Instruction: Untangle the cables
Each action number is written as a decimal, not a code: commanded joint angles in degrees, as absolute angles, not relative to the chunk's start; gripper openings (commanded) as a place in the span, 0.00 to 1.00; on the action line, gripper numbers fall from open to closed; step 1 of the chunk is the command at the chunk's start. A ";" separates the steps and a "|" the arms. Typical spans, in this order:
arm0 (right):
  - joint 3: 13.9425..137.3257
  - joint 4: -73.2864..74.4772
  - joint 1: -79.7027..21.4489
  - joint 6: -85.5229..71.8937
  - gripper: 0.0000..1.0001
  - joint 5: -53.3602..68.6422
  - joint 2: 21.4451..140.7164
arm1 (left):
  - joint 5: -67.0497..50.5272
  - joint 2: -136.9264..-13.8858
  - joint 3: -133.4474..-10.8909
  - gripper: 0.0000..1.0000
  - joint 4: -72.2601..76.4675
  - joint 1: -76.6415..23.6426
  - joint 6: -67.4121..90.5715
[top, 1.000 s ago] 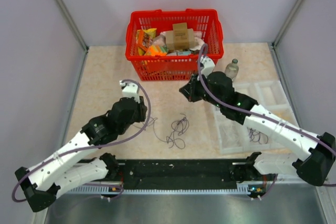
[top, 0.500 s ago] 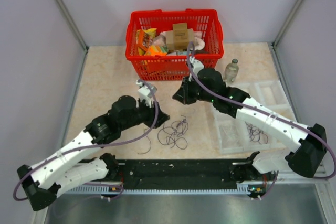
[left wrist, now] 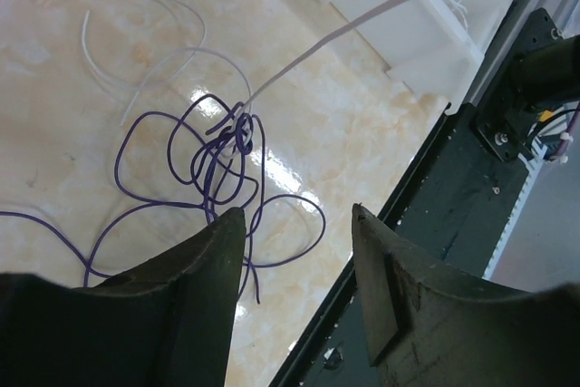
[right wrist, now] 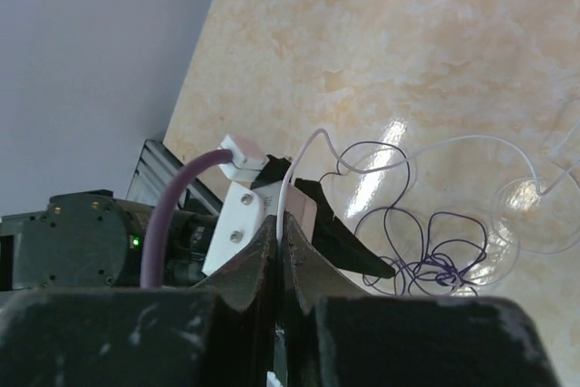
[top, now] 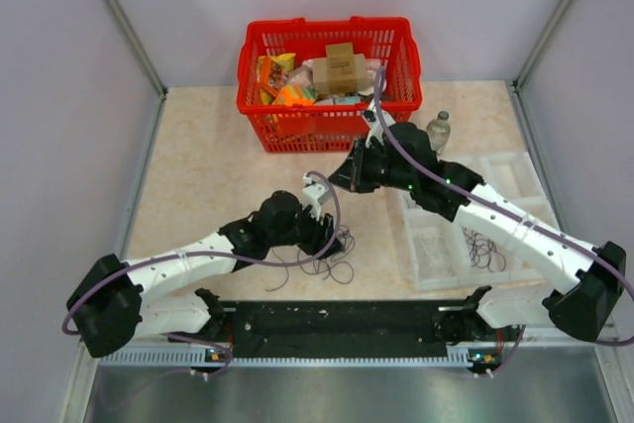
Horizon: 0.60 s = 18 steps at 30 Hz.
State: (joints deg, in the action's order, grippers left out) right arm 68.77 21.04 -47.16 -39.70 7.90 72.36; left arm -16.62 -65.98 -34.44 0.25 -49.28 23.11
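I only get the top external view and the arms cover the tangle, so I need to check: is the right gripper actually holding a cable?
Observer: Yes. In the right wrist view, the right gripper is shut on a white cable.
Operator: Where does that cable lead?
Observer: In the left wrist view it runs in a straight line down into the knot of the purple cable tangle.
Operator: And the left gripper?
Observer: The left gripper is open and holds nothing. It points at that tangle.
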 commanded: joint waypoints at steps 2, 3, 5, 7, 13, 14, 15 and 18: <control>72.68 19.34 -47.37 -42.80 0.00 8.79 70.40 | -14.85 -67.94 -31.21 0.55 10.72 -49.92 24.17; 72.69 19.34 -47.46 -43.15 0.00 8.44 70.40 | -14.33 -68.29 -30.68 0.55 11.24 -50.10 24.26; 72.69 19.34 -47.37 -43.42 0.00 7.48 70.14 | -12.49 -68.90 -29.62 0.52 11.51 -50.36 24.69; 72.51 19.34 -47.37 -44.12 0.01 6.60 69.87 | -10.30 -68.91 -27.61 0.47 13.61 -50.45 25.48; 71.28 17.67 -47.37 -46.32 0.01 6.68 68.73 | -3.62 -69.08 -22.59 0.30 19.77 -50.45 27.59; 71.28 17.67 -47.46 -46.41 0.01 6.85 68.73 | -2.73 -68.65 -22.50 0.27 19.86 -50.45 27.68; 71.19 17.67 -47.46 -46.49 0.01 6.94 68.56 | -2.03 -68.47 -22.50 0.26 19.95 -50.45 27.60; 70.58 17.67 -47.46 -46.67 0.01 7.03 68.03 | -1.75 -66.98 -21.98 0.29 21.52 -50.45 27.51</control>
State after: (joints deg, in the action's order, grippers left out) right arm 69.56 20.27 -47.13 -45.45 7.18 70.46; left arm -4.97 -68.93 -22.63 14.15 -50.30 26.92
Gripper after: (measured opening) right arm 0.010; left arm 0.263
